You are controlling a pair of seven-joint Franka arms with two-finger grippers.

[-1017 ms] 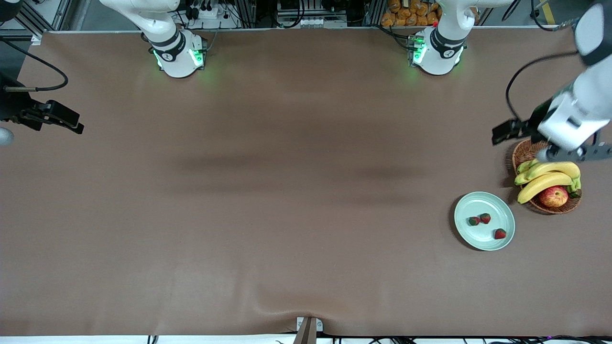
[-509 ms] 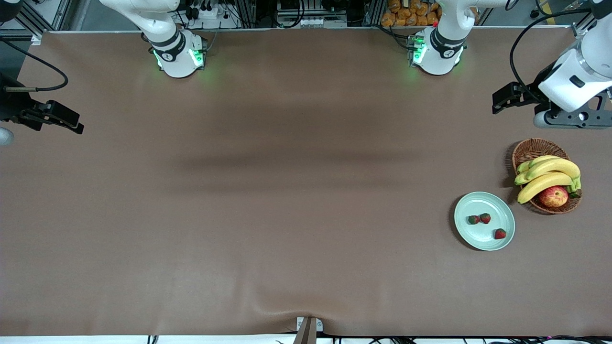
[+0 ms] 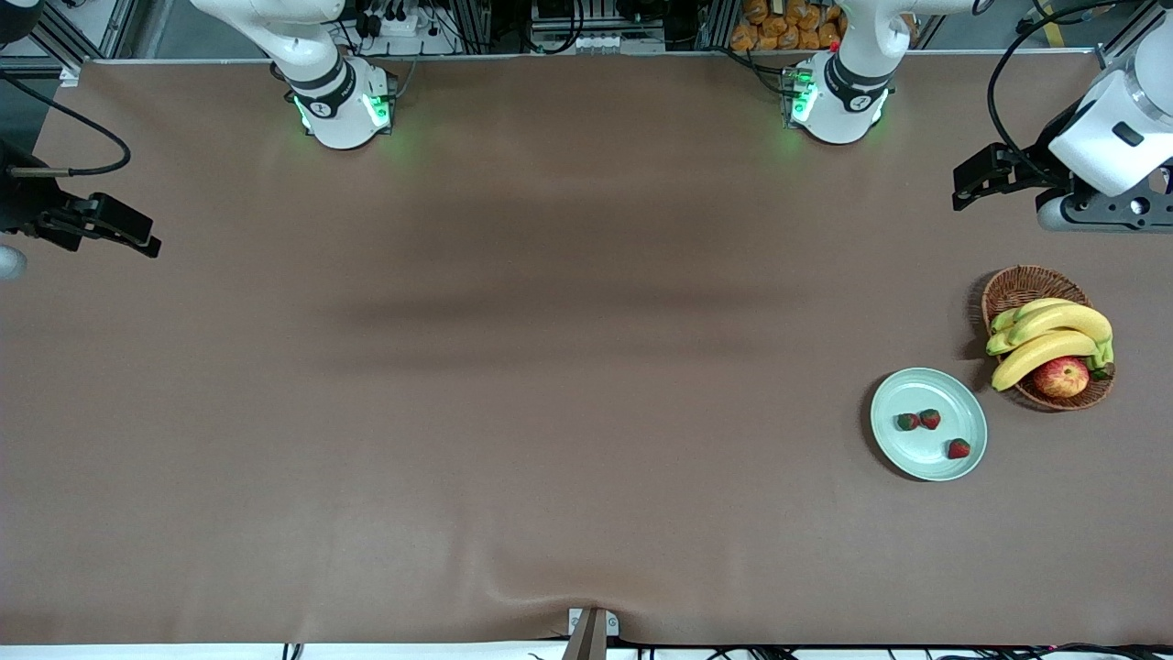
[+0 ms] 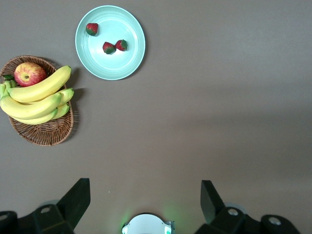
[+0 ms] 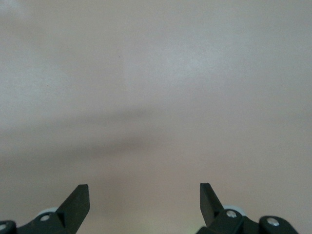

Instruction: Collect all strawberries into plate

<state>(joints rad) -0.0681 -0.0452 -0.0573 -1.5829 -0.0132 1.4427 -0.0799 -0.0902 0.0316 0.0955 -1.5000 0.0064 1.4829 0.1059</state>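
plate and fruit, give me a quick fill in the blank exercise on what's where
1. The pale green plate holds ____ strawberries.
2. The apple lies in the wicker ____, beside the bananas.
3. The left tool hangs over bare table with its jaws ____.
4. The right tool, waiting at the right arm's end of the table, holds ____.

Missing words: three; basket; open; nothing

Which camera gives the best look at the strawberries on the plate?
The left wrist view: the three strawberries look biggest there, lying on the plate, leafy tops visible. The front view shows them too, but tinier. The right wrist view shows only bare table.
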